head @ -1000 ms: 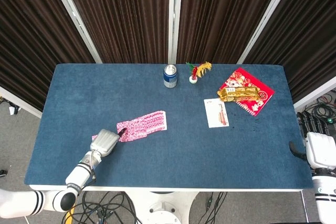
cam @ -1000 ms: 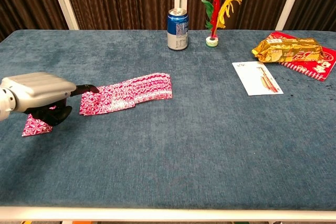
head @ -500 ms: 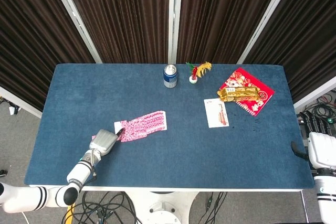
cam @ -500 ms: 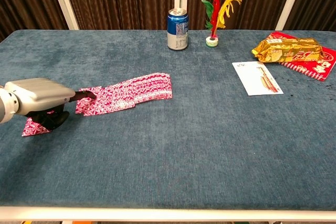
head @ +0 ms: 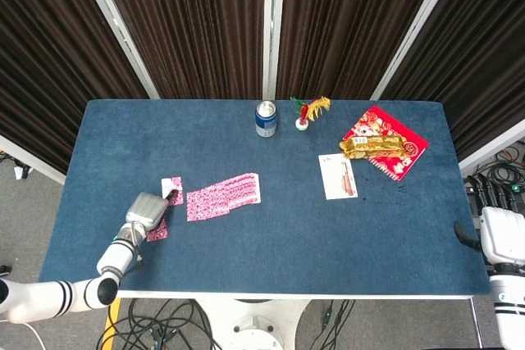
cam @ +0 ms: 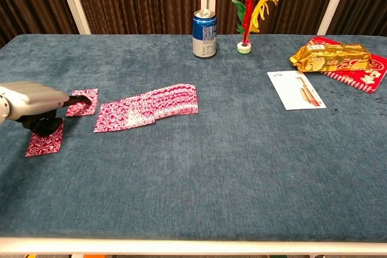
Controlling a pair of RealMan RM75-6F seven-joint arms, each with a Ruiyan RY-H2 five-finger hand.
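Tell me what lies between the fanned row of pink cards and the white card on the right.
Nothing: between the fanned pink cards and the white card there is only bare blue table. Both the chest and head views show this.

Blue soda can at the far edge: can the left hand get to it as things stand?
Probably yes. The left hand sits near the front left by the fanned playing cards; only bare table lies between it and the blue soda can, though reach across looks long.

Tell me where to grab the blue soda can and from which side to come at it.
Wrap the hand round the can's upright cylindrical wall at mid-height, probably coming from the front. The feather shuttlecock stands close on one side, so a sideways approach there risks knocking it.
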